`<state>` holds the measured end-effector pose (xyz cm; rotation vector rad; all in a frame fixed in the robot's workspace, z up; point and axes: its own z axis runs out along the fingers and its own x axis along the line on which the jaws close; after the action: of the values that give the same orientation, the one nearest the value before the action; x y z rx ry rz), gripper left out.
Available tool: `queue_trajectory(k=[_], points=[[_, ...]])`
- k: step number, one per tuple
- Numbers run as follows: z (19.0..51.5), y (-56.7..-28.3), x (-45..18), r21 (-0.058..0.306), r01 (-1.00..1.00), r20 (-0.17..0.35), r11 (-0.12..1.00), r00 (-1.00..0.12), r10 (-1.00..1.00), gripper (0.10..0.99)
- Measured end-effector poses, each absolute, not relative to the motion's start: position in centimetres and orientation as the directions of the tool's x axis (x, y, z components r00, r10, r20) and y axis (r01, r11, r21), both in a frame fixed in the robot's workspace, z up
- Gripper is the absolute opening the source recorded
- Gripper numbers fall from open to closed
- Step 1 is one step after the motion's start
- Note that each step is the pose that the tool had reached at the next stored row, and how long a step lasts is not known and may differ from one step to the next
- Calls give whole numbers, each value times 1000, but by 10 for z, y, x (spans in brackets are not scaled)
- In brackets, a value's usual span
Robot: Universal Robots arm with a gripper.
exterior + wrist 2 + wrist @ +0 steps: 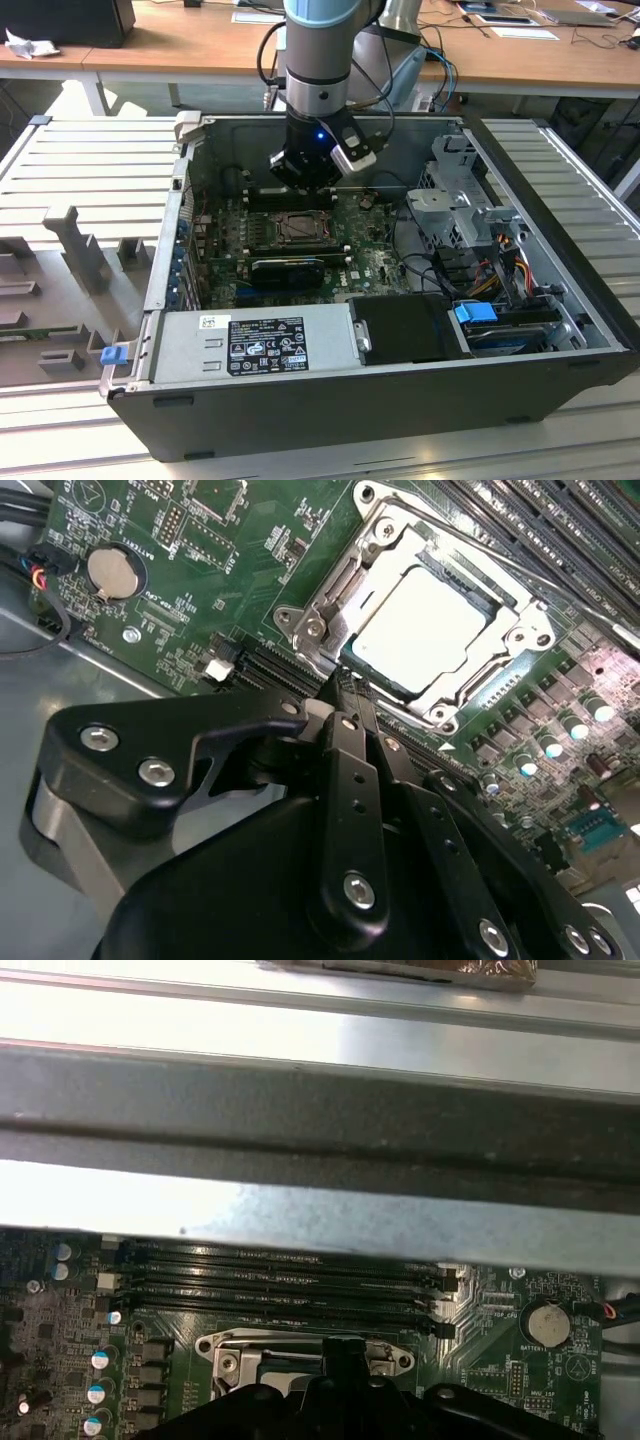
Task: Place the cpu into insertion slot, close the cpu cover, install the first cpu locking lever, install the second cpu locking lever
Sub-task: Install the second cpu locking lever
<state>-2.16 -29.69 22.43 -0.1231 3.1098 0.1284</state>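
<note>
Directly under the gripper (345, 685), whose fingers are pressed together holding nothing, the cover (330, 590) lies shut over the cpu (420, 620) in its slot, fingertips at the cover's edge.

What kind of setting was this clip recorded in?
Probably a lab or office workshop: an open computer case lies on a slatted metal bench, wooden desks with papers stand behind, and the gripper hovers by the cpu cover.
</note>
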Motion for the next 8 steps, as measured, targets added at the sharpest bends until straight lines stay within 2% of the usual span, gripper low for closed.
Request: queue_trajectory(k=[8], points=[[224,-300,-22,77,-80,-29,994,-997,-78,106]])
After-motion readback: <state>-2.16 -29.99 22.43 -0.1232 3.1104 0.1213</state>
